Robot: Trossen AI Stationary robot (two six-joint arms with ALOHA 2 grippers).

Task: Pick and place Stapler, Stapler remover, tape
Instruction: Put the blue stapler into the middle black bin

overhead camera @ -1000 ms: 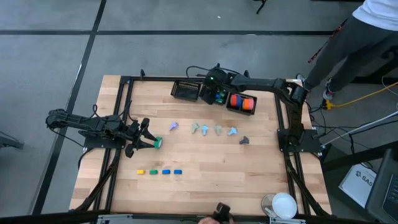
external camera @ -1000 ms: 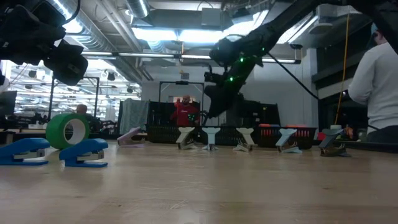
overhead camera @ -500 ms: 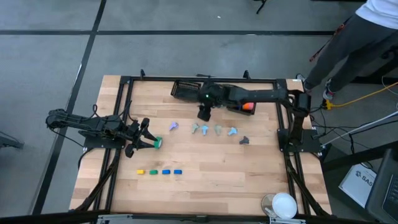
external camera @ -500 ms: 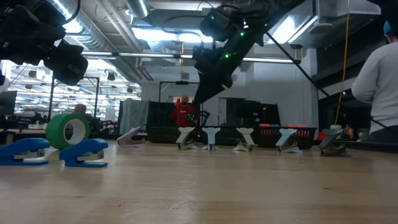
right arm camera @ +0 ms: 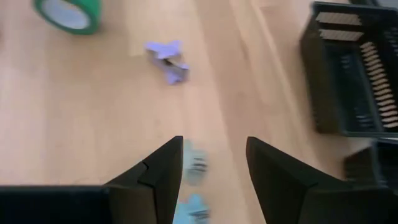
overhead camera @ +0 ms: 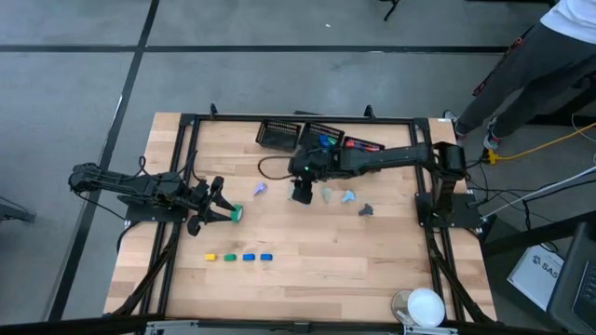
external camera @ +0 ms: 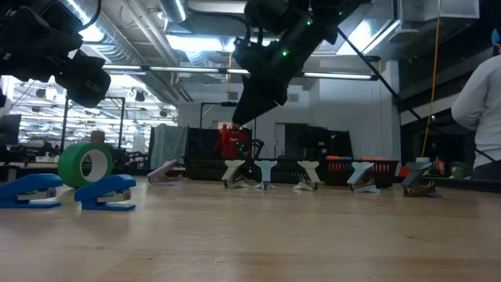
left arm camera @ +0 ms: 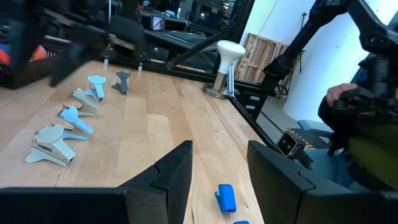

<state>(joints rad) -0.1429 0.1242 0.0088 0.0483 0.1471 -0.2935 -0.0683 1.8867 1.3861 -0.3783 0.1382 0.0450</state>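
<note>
A green roll of tape stands on edge on the wooden table, just beside my open left gripper at the left side. A row of small staplers, yellow, green and blue, lies toward the near edge. Pastel staple removers sit in a row at mid-table, with a purple one at its left end and a dark one at its right. My right gripper hangs open above the row's left part and slants down. A pale blue remover shows blurred below its fingers. Neither gripper holds anything.
Black wire baskets stand along the far edge; one holds blue pieces and one red pieces. A white knob-shaped object sits at the near right corner. A person stands beyond the far right corner.
My right gripper has swung from above the baskets at the far edge toward the near edge and a little left. It now hangs over the left part of the staple remover row, slightly higher and still open. Nothing on the table has moved.
</note>
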